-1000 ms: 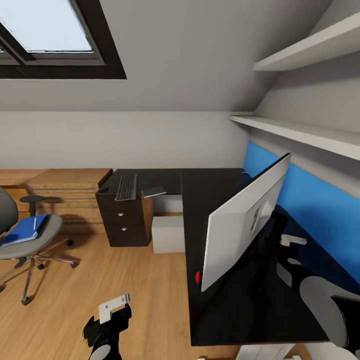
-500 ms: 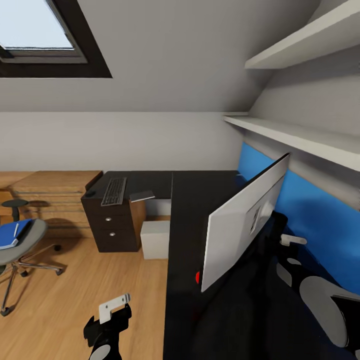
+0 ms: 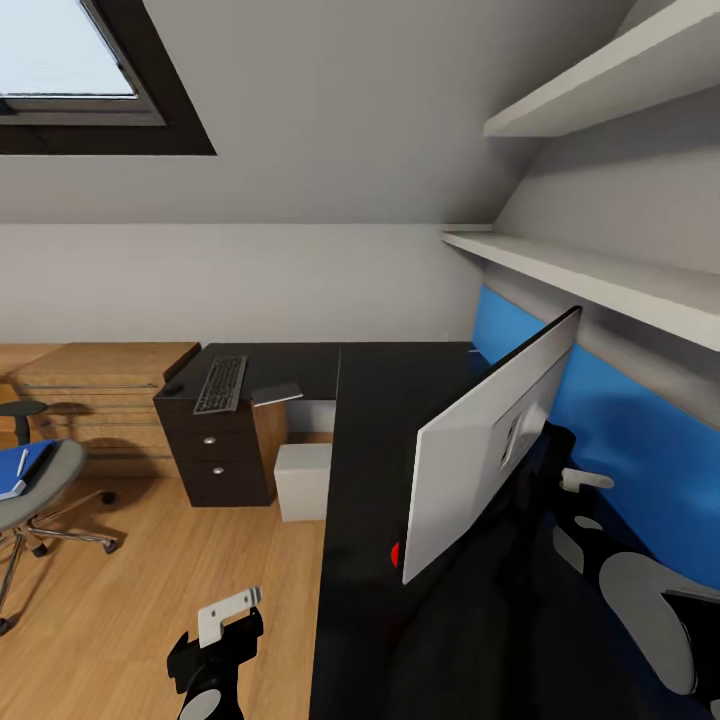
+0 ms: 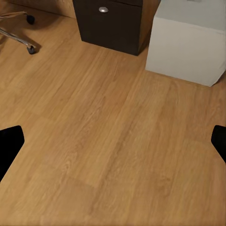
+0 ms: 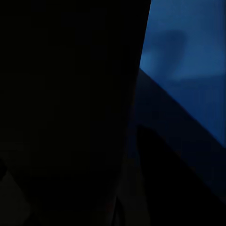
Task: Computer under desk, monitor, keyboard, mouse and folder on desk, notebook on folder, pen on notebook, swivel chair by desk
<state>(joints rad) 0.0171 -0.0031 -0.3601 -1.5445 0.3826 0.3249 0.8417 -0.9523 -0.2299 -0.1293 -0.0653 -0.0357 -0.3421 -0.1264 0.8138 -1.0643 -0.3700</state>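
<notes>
The bedroom had a sloped grey ceiling, a dark-framed skylight [image 3: 100,110] at 11 o'clock in the head view, 2 pale wall shelves [image 3: 600,275] at 2 o'clock, and a light wood floor [image 3: 150,590]. The L-shaped black desk [image 3: 380,420] ran from the centre down to 6 o'clock, with a blue back panel [image 3: 620,430] along its 3 o'clock side and a black drawer unit [image 3: 225,455] under its far wing. An oak dresser [image 3: 95,400] stood at 9 o'clock beyond the drawers. The light grey computer [image 3: 303,482] sat on the floor under the desk, just beside the drawer unit; the left wrist view showed it as a pale box [image 4: 188,42] next to the dark drawers [image 4: 110,23]. The monitor [image 3: 490,450] was held by the right gripper over the desk at about 4 o'clock, silver-grey back toward the camera, tilted, with a red dot [image 3: 396,553] at its lower corner. The slim keyboard [image 3: 221,383] lay on the far wing above the drawers, a small dark mouse [image 3: 173,387] just beside it and a thin grey notebook [image 3: 277,393] on its other side. The grey swivel chair [image 3: 40,490] stood at 9 o'clock, well apart from the desk, carrying the blue folder [image 3: 22,467] on its seat. The left gripper [image 3: 225,625] hung over the floor at 7 o'clock, jaws spread wide and holding nothing. The right gripper [image 3: 585,480] was behind the monitor at 4 o'clock, holding it.
</notes>
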